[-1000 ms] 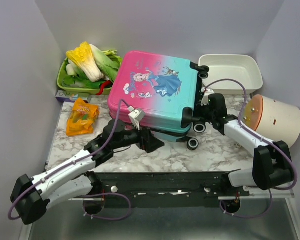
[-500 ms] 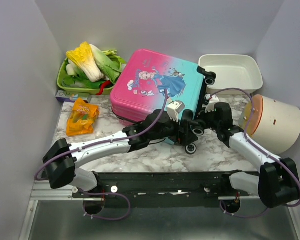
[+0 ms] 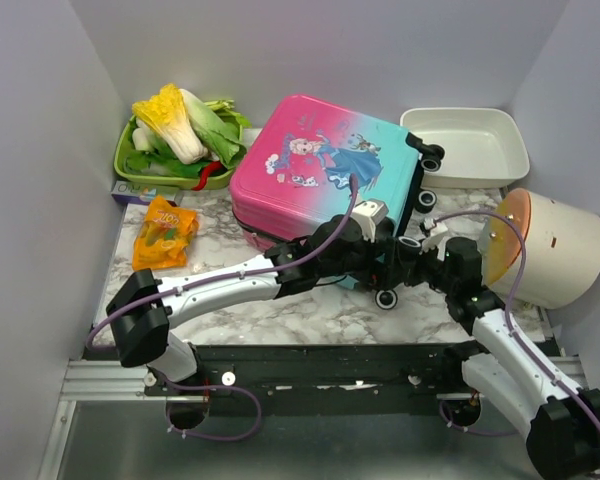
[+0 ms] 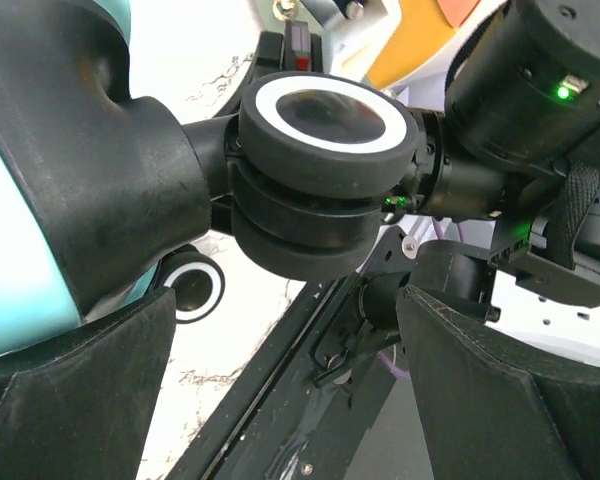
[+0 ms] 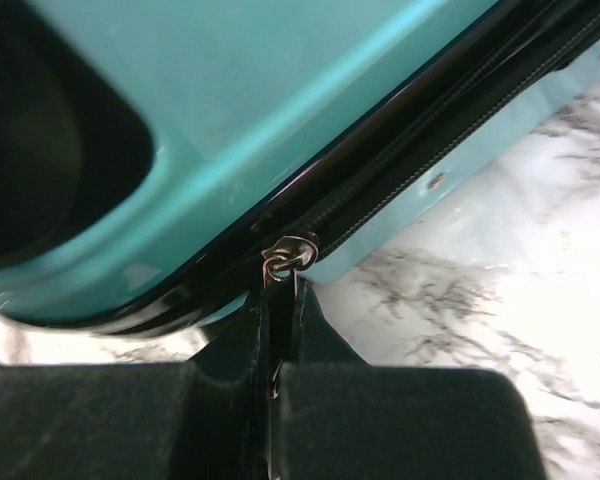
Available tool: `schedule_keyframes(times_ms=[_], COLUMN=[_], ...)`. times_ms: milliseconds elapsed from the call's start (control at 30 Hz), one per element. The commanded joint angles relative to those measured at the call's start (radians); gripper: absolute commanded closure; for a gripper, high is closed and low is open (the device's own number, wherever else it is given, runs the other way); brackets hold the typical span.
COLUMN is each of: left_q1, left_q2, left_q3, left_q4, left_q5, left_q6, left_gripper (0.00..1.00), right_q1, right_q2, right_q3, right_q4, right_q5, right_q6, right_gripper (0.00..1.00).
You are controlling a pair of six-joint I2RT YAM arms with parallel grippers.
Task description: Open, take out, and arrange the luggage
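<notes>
We find the luggage (image 3: 325, 180) on the table (image 3: 310, 312), in the middle toward the far edge, lying slantwise with its wheels turned to the right edge. Right of it, in the far right corner, sits a tray (image 3: 470, 150). A basket (image 3: 123, 166) holding vegetables (image 3: 180, 125) fills the far left corner, and a packet (image 3: 163, 233) lies just before it, near the left edge. A drum (image 3: 560, 250) lies at the right edge, before the tray. The left gripper (image 4: 285, 305) is at the luggage's near right corner, with a wheel (image 4: 325, 150) between its spread fingers. Just right of it, the right gripper (image 5: 280, 310) pinches the zipper pull (image 5: 288, 252) on the luggage's seam.
</notes>
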Motion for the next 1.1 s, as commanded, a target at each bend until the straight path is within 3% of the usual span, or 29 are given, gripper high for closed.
schedule_keyframes(times_ms=[0, 333, 467, 633, 800, 900, 1067], left_q1=[0.085, 0.085, 0.085, 0.085, 0.085, 0.085, 0.085], left_q2=[0.123, 0.162, 0.185, 0.195, 0.191, 0.189, 0.162], left_q3=[0.01, 0.024, 0.047, 0.051, 0.048, 0.042, -0.004], left_q4=[0.181, 0.223, 0.214, 0.207, 0.192, 0.18, 0.184], left_q5=[-0.205, -0.241, -0.235, -0.232, -0.216, -0.227, -0.239], left_q6=[0.032, -0.018, -0.035, -0.069, -0.095, -0.101, -0.121], left_gripper=[0.01, 0.01, 0.01, 0.01, 0.01, 0.01, 0.01], right_q1=[0.03, 0.085, 0.135, 0.319, 0.618, 0.729, 0.757], right_q2=[-0.124, -0.449, -0.479, -0.39, -0.199, -0.132, -0.106], right_q3=[-0.013, -0.175, -0.162, -0.124, -0.044, -0.009, -0.029], right_q4=[0.22, 0.291, 0.263, 0.271, 0.245, 0.271, 0.383], right_q5=[-0.418, -0.352, -0.32, -0.236, 0.046, 0.198, 0.419], right_q6=[0.102, 0.08, 0.03, -0.059, -0.238, -0.298, -0.199], right_gripper=[0.99, 0.99, 0.99, 0.99, 0.99, 0.99, 0.99])
